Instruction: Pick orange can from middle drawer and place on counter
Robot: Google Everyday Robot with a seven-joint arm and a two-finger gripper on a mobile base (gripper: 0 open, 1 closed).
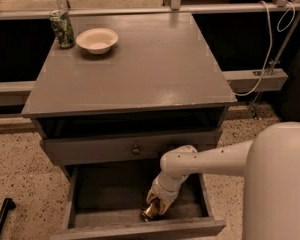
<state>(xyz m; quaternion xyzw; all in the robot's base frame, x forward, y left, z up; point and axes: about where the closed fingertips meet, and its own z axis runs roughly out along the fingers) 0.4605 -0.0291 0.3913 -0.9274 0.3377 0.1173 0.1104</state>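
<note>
Arm (210, 159) bends downward, gripper (156, 207) low at its end, pointing down.

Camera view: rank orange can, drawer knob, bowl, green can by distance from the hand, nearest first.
The hand sits low in the middle drawer, front right.
1. orange can: at the hand, on the drawer floor.
2. knob: on the drawer front above.
3. bowl: on the counter, back left.
4. green can: counter's back-left corner, beyond the bowl.
</note>
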